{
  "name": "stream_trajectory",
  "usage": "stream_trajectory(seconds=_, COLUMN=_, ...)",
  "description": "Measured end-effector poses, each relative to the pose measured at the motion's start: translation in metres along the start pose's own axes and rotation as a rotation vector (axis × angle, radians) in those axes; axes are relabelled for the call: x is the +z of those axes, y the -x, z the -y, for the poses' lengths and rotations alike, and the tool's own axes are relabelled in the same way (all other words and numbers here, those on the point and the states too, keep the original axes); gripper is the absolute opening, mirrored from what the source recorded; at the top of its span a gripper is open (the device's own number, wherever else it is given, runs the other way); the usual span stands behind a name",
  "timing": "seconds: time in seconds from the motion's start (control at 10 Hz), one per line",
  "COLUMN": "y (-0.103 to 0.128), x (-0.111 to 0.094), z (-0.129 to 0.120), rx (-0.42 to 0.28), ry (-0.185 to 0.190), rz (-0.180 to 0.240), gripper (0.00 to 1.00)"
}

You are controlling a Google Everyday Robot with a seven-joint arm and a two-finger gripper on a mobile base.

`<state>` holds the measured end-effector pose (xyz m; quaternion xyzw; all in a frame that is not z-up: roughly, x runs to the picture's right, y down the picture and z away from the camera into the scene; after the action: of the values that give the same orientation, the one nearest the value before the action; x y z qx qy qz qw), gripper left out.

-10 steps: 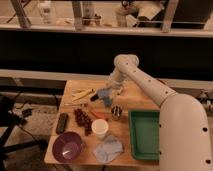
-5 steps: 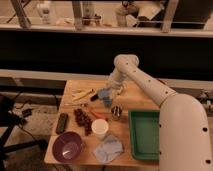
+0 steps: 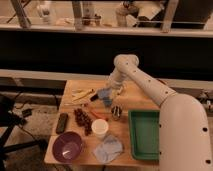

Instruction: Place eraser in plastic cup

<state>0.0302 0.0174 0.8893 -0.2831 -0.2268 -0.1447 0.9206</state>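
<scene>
Camera view: the gripper (image 3: 109, 95) hangs low over the far middle of the wooden table (image 3: 127, 100), at the small pale blue-grey plastic cup (image 3: 103, 95). It is empty, though whether open or closed I cannot tell; the dark eraser lies on the table, but I cannot make out just where. The step looks like the approach; next, centre over the eraser and grasp it.

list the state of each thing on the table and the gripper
gripper: down at the table's far middle, over something blue; what it is I cannot tell
white cup: upright
metal cup: upright
purple bowl: upright, looks empty
green tray: flat, looks empty
blue cloth: crumpled at the near edge
dark remote: lying flat
</scene>
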Motion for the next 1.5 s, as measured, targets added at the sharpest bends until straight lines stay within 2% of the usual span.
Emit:
stream_trajectory(seconds=0.3, y=0.0000, x=0.0000, z=0.0000, rx=0.000, ry=0.000, rz=0.000, gripper=0.47)
stream_trajectory(seconds=0.5, y=0.0001, x=0.0000, z=0.0000, rx=0.000, ry=0.000, rz=0.000, gripper=0.40)
stream_trajectory(seconds=0.6, y=0.0001, x=0.0000, z=0.0000, rx=0.000, ry=0.000, rz=0.000, gripper=0.42)
stream_trajectory(seconds=0.8, y=0.0000, x=0.0000, z=0.0000, rx=0.000, ry=0.000, rz=0.000, gripper=0.61)
stream_trajectory(seconds=0.9, y=0.0000, x=0.0000, z=0.0000, rx=0.000, ry=0.000, rz=0.000, gripper=0.64)
stream_trajectory(seconds=1.5, y=0.0000, x=0.0000, z=0.0000, rx=0.000, ry=0.000, rz=0.000, gripper=0.65)
